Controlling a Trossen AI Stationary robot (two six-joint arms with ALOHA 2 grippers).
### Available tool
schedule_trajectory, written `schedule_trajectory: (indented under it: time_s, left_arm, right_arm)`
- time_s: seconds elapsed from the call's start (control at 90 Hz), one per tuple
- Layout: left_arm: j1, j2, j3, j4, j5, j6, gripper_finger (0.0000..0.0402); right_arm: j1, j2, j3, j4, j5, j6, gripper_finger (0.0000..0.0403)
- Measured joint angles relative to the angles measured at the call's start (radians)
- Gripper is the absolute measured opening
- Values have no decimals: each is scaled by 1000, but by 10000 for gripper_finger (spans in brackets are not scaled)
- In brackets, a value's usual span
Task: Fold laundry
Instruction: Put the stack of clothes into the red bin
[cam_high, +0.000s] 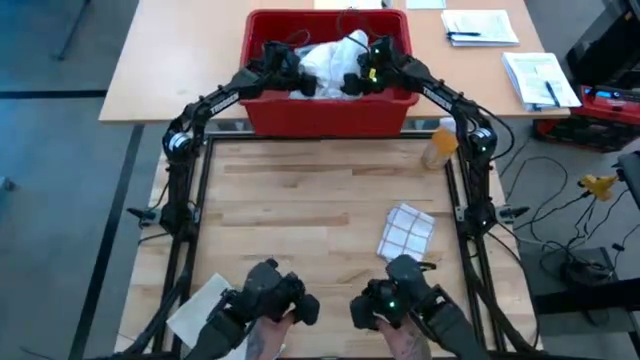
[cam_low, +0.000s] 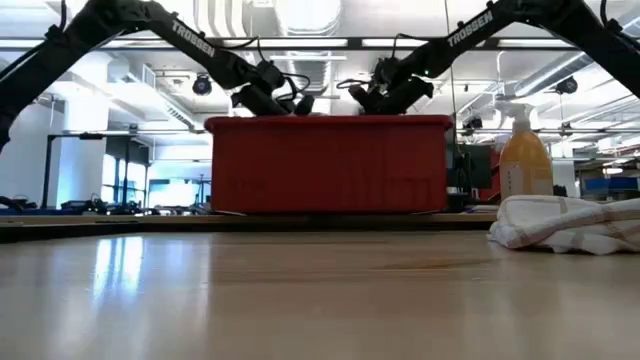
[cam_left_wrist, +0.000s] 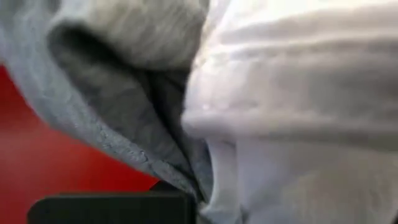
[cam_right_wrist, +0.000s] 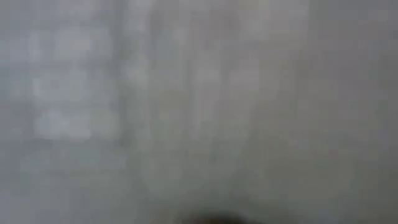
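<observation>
Behind the wooden desk (cam_high: 300, 200) stands a red bin (cam_high: 330, 112) on a second, paler table, and both arms reach over its rim into the laundry inside. The left tool (cam_high: 283, 62) and the right tool (cam_high: 366, 70) are both down in the white garment (cam_high: 330, 55) that lies in a heap in the middle of the bin; in the left wrist view a grey garment (cam_left_wrist: 118, 93) is pressed against this white cloth, very near the camera. I judge that the main risk is that the two pieces come up together, because they are tangled and lie one on the other, so one pull can drag both over the rim. Another risk is that the two tools take different parts of the same cloth and pull against each other, or knock together, since they are near each other in the bin. For the left tool, I cannot tell if the fingers are apart or together: only a dark edge shows below the cloth. For the right tool I cannot tell either, because cloth covers its whole view. On the desk, well apart from the bin, a checked towel (cam_high: 405, 232) lies folded near a spray bottle (cam_high: 438, 143).
</observation>
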Motion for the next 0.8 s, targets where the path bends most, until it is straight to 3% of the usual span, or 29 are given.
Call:
schedule_trajectory:
  time_s: [0.267,0.356,0.478,0.633,0.8]
  left_arm:
    - [-75,-42,-2,-115,25,3,37]
    - [-106,-77,-36,-136,27,-26,37]
    - [-133,-167,-197,-70,34,-75,37]
    - [-155,-309,-466,124,51,-206,37]
    - [-215,-465,-665,194,8,-262,37]
  right_arm:
    - [53,-54,-4,-204,-14,-137,56]
    - [82,-109,-66,-240,23,-185,56]
    - [93,-172,-200,-183,-58,-144,56]
    - [144,-267,-369,-99,-50,-83,56]
    - [239,-373,-490,1,-43,28,56]
